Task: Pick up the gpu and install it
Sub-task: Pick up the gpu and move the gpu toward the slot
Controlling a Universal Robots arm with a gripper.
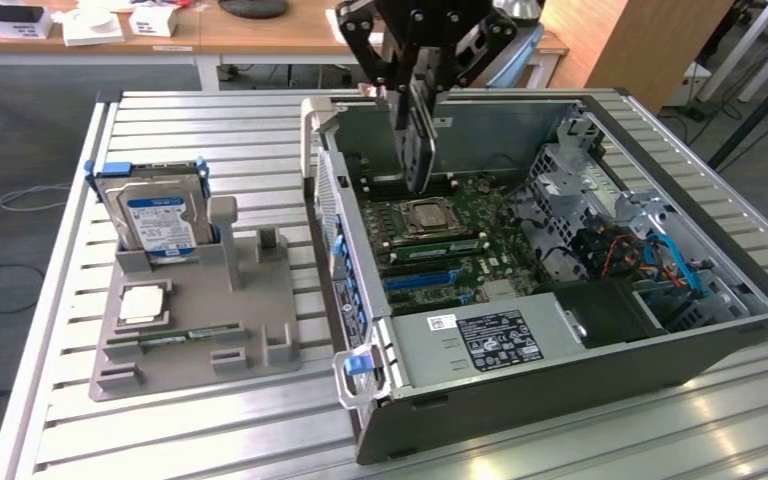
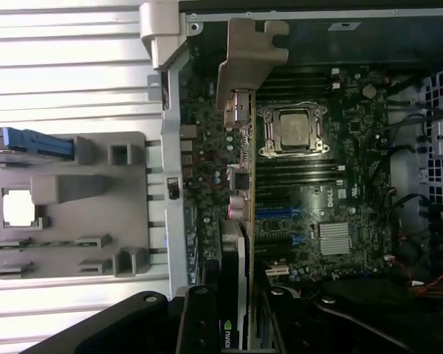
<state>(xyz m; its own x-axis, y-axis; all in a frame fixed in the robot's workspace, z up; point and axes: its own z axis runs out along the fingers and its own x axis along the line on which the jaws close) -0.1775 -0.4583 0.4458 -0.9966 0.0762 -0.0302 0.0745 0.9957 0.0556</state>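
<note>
My gripper [image 1: 419, 88] hangs over the open computer case [image 1: 544, 390], shut on the gpu [image 1: 419, 135]. The card is a thin dark board held on edge, its lower end still well above the motherboard [image 1: 444, 245] near the CPU socket [image 1: 424, 217]. In the wrist view the gpu [image 2: 241, 158] appears edge-on, its silver bracket [image 2: 249, 55] at the far end next to the case's rear wall, and my gripper [image 2: 232, 324] clamps the near end. The card floats beside the CPU socket [image 2: 292, 130], with the blue expansion slots [image 2: 280, 212] a little off to one side.
At the exterior view's left, a grey fixture [image 1: 197, 330] on the slatted table holds a hard drive [image 1: 160, 222] with a blue-white label, a processor [image 1: 141, 305] and a RAM stick [image 1: 177, 340]. The power supply [image 1: 484, 342] and cables [image 1: 651, 260] fill the case's near end.
</note>
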